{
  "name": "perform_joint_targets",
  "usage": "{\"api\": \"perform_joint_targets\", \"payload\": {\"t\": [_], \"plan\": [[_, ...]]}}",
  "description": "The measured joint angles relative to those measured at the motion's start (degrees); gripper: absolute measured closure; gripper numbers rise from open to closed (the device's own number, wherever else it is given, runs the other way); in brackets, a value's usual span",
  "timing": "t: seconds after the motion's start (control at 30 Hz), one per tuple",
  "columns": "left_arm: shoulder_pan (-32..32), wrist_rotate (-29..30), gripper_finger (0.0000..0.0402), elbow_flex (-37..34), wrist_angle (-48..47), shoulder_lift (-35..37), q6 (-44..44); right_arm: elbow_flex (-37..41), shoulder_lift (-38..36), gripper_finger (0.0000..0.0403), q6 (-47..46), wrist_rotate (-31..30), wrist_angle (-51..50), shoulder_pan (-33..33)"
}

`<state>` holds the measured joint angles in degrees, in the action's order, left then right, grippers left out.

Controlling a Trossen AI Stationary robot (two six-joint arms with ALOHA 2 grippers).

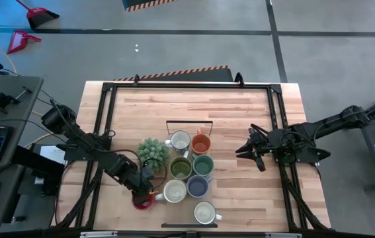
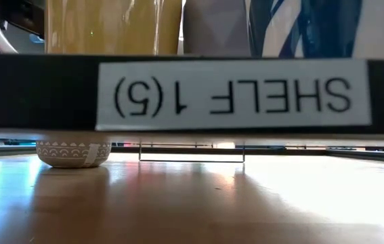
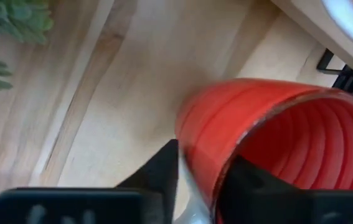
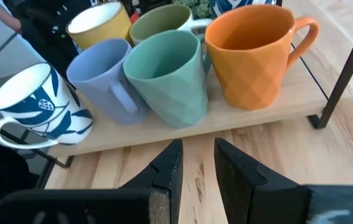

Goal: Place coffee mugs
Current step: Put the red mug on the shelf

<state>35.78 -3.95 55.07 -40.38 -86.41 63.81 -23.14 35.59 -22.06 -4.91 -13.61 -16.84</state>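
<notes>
the left gripper sits at the near-left corner of the low wooden shelf with a thin black wire frame, and its two dark fingers are clenched across the wall of the ribbed red ceramic mug: the left wrist view shows one finger inside the rim and the other outside it, with the mug tipped so its open mouth faces toward the camera rather than straight up. in the high view the red mug shows just left of the cream-white mug that fills the shelf's near-left place, and close to the spiky green potted plant. the relation that matters is this: the shelf lies to the right of the held mug, and every place on it nearest the left arm already looks taken, by the olive green mug, the cream-white mug and the blue-and-white patterned mug. so the mug probably has to be righted and set on bare wood beside the row. the right gripper waits well right of the shelf, pointing at it, its fingers slightly parted and holding nothing.
</notes>
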Motion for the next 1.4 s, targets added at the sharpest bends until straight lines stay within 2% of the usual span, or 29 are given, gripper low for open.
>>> {"api": "perform_joint_targets", "payload": {"t": [0.17,0.5,0.7,0.93,1.13,1.4], "plan": [[-0.2,0.3,0.039,0.0,-1.1,0.0,-0.9,0.0,0.0,0.033,0.0,0.0,-0.7,0.0],[-0.2,1.3,0.0397,0.3,-3.4,0.1,-2.9,0.0,0.0,0.033,0.0,0.0,-1.8,0.0],[-0.1,-0.6,0.0397,5.6,-10.7,0.2,-4.0,0.0,0.0,0.033,0.0,0.0,-1.9,0.0],[0.6,-0.2,0.0397,12.0,-14.1,0.2,0.2,0.0,0.0,0.033,0.0,0.0,-1.9,0.0],[4.2,-0.5,0.0397,17.3,-18.0,0.2,4.6,0.0,0.0,0.033,0.9,0.0,-3.7,0.0],[8.6,0.4,0.0397,23.0,-18.6,-2.2,14.1,0.0,0.0,0.033,1.1,0.0,-4.2,0.0]]}}
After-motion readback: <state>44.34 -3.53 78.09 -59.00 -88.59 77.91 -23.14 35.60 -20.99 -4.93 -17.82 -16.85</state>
